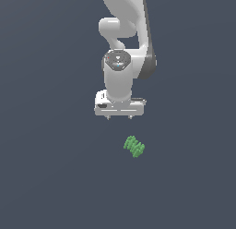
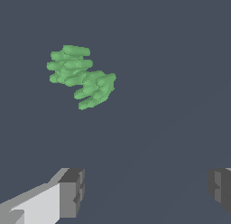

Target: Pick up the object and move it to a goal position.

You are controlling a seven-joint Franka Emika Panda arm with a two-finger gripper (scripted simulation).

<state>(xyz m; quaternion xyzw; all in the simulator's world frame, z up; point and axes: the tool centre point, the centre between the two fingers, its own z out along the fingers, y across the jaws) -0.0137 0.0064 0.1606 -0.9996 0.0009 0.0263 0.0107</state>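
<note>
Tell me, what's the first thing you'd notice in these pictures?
The little bright green bumpy block pops out first, lying alone on the dark grey floor. Next comes the big white robot arm reaching down from the top of the exterior view. Its gripper is open and apart from the block, which sits below it and toward the exterior view's right.

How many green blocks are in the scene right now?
1. The green block lies alone on the dark floor, in front of the open end effector and toward the exterior view's right, untouched. The wrist view shows the same one. None seems hidden.
</note>
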